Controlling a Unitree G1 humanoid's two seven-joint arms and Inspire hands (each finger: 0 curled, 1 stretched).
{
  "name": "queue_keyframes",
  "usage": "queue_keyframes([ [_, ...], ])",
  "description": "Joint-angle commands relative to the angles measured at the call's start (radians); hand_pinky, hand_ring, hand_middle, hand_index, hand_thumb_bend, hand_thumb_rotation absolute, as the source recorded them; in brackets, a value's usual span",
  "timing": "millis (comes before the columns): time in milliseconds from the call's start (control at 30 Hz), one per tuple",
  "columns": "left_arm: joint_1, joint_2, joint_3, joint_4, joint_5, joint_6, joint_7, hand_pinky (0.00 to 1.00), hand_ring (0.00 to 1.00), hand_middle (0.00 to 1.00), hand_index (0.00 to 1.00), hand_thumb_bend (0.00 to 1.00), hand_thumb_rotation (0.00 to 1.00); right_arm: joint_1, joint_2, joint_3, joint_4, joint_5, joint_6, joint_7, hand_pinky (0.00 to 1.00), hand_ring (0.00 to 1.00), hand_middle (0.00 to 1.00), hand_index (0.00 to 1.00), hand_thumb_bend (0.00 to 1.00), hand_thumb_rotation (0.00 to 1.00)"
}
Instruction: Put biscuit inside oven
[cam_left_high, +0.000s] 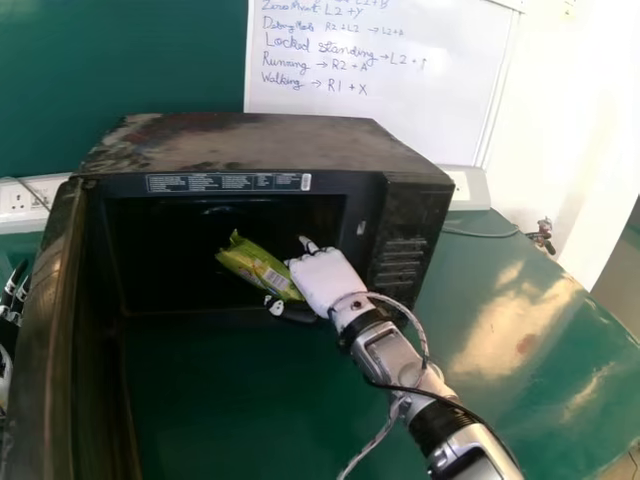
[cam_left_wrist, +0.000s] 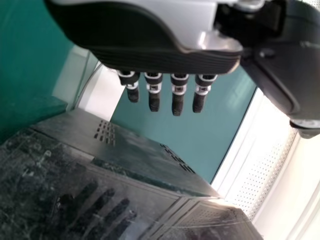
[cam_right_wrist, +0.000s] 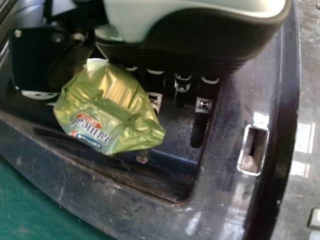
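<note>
Green foil biscuit packet (cam_left_high: 256, 268) is pinched between thumb and fingers of my right hand (cam_left_high: 325, 280), at the mouth of the black box-shaped oven (cam_left_high: 270, 145) on the green glossy counter (cam_left_high: 500, 330). I have it near one end; the free end tilts up and points left, presumably so the packet goes in ahead of my palm and can be let go without the hand following deep. The dark oven door (cam_left_high: 45, 320) stands wide to the left, leaving the front unobstructed. My left hand (cam_left_wrist: 150, 42), fingers straight, is beside that door, idle. Clearances: the dark right-hand frame with its metal-rimmed slot (cam_right_wrist: 252, 150) is near my fingers, and the lower front lip (cam_right_wrist: 150, 192) runs close by the packet. More room lies leftward and toward the back. How far the packet is past the lip, I cannot tell. Judgement: push inward and slightly left, keep the thumb above the lip, then lower before release; a low approach could snag the wrapper.
</note>
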Motion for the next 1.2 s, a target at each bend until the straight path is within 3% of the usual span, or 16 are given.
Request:
queue_keyframes([
  [0,0.023,-0.049,-0.012,0.031,-0.002,-0.008,0.008,0.41,0.63,0.71,0.86,0.05,0.0,-0.053,0.012,-0.005,-0.022,0.026,0.008,0.007,0.62,0.56,0.47,0.53,0.52,0.0],
  [300,0.025,-0.054,-0.015,0.022,-0.001,-0.011,0.011,0.39,0.62,0.7,0.86,0.04,0.0,-0.01,0.013,-0.009,-0.158,0.041,0.026,0.072,0.63,0.57,0.47,0.53,0.52,0.0],
  [500,0.021,-0.049,-0.012,0.031,-0.003,-0.007,0.006,0.43,0.63,0.71,0.86,0.05,0.0,0.019,0.021,-0.005,-0.234,0.05,0.049,0.111,0.65,0.59,0.49,0.51,0.53,0.0],
  [600,0.021,-0.05,-0.012,0.029,-0.001,-0.01,0.004,0.38,0.62,0.7,0.85,0.04,0.0,0.034,0.023,-0.001,-0.273,0.054,0.061,0.133,0.63,0.61,0.51,0.48,0.53,0.0],
  [800,0.025,-0.054,-0.012,0.017,0.001,-0.002,0.016,0.47,0.64,0.71,0.86,0.05,0.0,0.062,0.039,-0.004,-0.331,0.059,0.08,0.165,0.63,0.62,0.49,0.49,0.53,0.0],
  [1167,0.014,-0.048,-0.009,0.04,-0.005,-0.01,-0.004,0.41,0.63,0.71,0.86,0.04,0.0,0.085,0.053,0.008,-0.381,0.046,0.094,0.206,0.65,0.66,0.5,0.49,0.53,0.0],
])
